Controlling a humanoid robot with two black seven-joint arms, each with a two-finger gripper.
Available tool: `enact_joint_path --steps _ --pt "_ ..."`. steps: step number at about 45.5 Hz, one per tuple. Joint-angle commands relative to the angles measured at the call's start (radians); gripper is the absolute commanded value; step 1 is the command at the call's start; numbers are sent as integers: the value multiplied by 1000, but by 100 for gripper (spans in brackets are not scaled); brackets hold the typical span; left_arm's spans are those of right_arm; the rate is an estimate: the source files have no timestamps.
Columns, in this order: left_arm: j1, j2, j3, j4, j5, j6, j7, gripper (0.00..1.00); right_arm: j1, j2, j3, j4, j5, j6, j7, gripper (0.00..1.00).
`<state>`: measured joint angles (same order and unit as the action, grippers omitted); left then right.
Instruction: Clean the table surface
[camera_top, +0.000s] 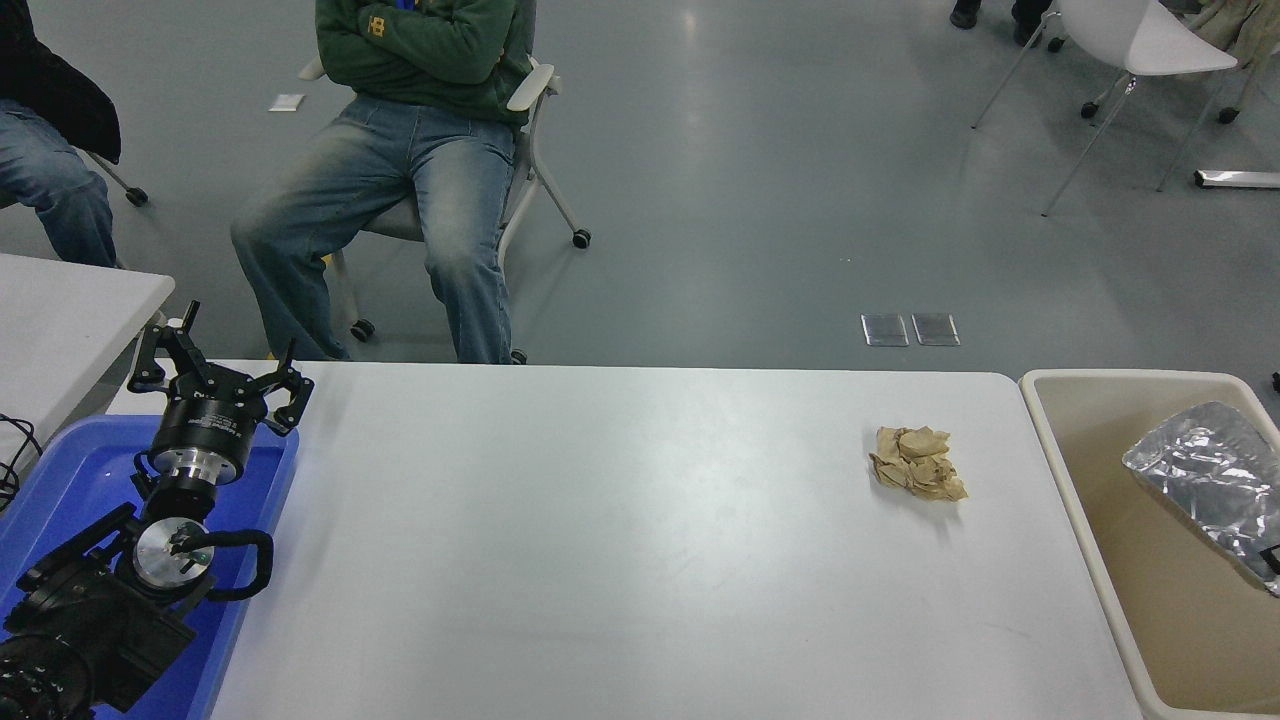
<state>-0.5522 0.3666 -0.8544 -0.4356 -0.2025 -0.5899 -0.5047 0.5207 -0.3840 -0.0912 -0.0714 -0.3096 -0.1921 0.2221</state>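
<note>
The table surface is a wide white top. A crumpled brown paper ball lies on its right part. Beyond the table's right edge stands a beige bin. Above it a crinkled silver foil bag hangs tilted. Only a black sliver of my right gripper shows at the picture's right edge, gripping the bag's lower corner. My left gripper is parked at the lower left over a blue tray, its fingers spread open and holding nothing.
A smaller white table adjoins at the far left. A person in jeans sits on a wheeled chair just beyond the far edge, and another person's leg shows at the top left. A white chair stands at the far right.
</note>
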Motion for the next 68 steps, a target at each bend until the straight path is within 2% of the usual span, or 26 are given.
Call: enact_joint_path --steps 1,38,54,62,68 --pt "0 0 0 0 0 1 0 100 1 1 -1 -5 9 -24 2 100" --pt "0 0 0 0 0 1 0 100 9 -32 1 -7 14 -7 -3 100" --pt "0 0 0 0 0 1 0 100 21 -58 11 13 106 8 -3 100" --pt "0 0 0 0 0 1 0 100 44 -162 237 169 106 7 -1 100" --pt "0 0 0 0 0 -1 0 100 55 -164 424 237 107 8 13 100"
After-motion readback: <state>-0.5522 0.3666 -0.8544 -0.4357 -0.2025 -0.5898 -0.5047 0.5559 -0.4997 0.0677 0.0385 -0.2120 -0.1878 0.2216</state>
